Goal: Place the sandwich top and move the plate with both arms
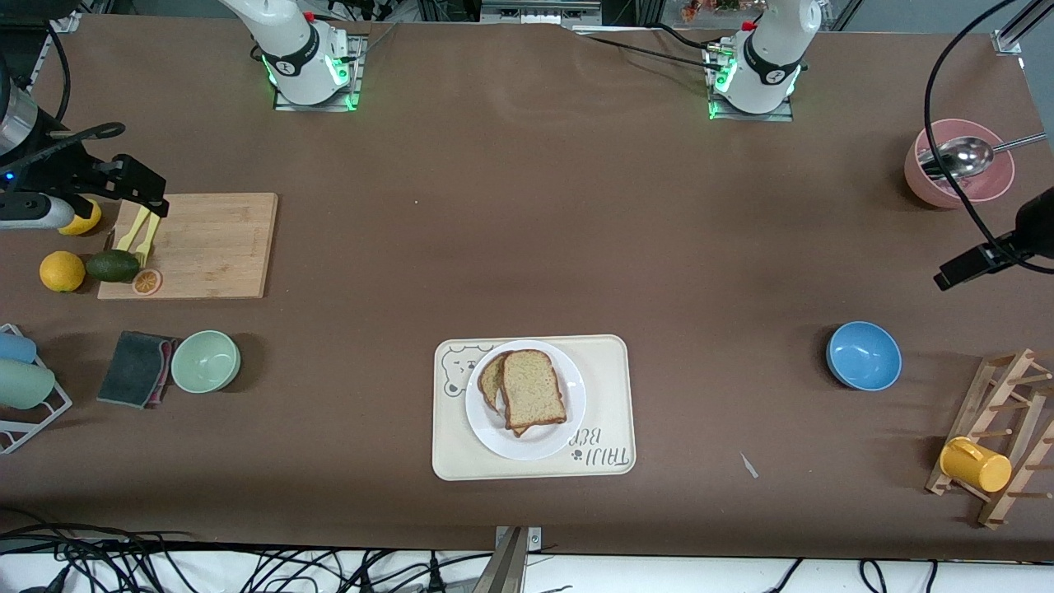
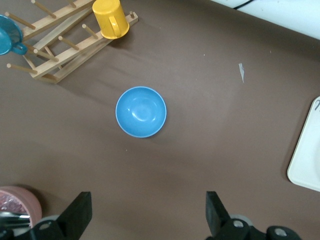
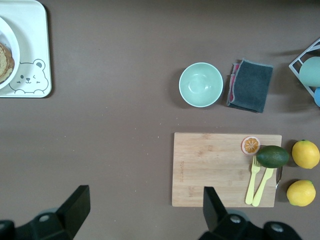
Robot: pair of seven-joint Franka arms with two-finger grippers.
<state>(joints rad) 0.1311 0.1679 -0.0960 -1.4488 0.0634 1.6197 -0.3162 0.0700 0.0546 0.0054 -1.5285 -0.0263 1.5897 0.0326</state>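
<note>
Left end effector (image 2: pixel 145 215): fingers spread wide, holding nothing, touching nothing. It hangs over bare counter near the left arm's end, above the stretch between the pink bowl (image 1: pixel 959 173) and the blue bowl (image 1: pixel 863 355).

Right end effector (image 3: pixel 142 212): fingers likewise spread wide, empty, clear of all objects. It hangs over the right arm's end of the counter, above the edge of the wooden cutting board (image 1: pixel 198 245).

Sandwich top (image 1: pixel 533 388): lies flat on a second bread slice (image 1: pixel 492 380), which shows from under it on the side toward the right arm's end. Both rest on the plate (image 1: pixel 494 432).

The plate sits on the cream tray (image 1: pixel 605 395), which carries a bear drawing and lies near the middle of the counter's camera-side edge.

Counter (image 1: pixel 527 206): brown surface. A metal ladle (image 1: pixel 959 156) rests in the pink bowl. A wooden rack (image 1: pixel 1000 436) with a yellow cup (image 1: pixel 976 464) stands at the camera-side corner of the left arm's end.

At the right arm's end, the cutting board bears a yellow-green fork and knife and an orange slice (image 1: pixel 146 282). An avocado (image 1: pixel 113 265) lies at the board's edge, with one lemon (image 1: pixel 62 271) just beside it and another lemon (image 1: pixel 85 217) nearby. A mint bowl (image 1: pixel 206 361) and a dark folded cloth (image 1: pixel 136 368) lie side by side, nearer to the camera than the board.

Cables (image 1: pixel 165 564) run below the counter's camera-side edge.
</note>
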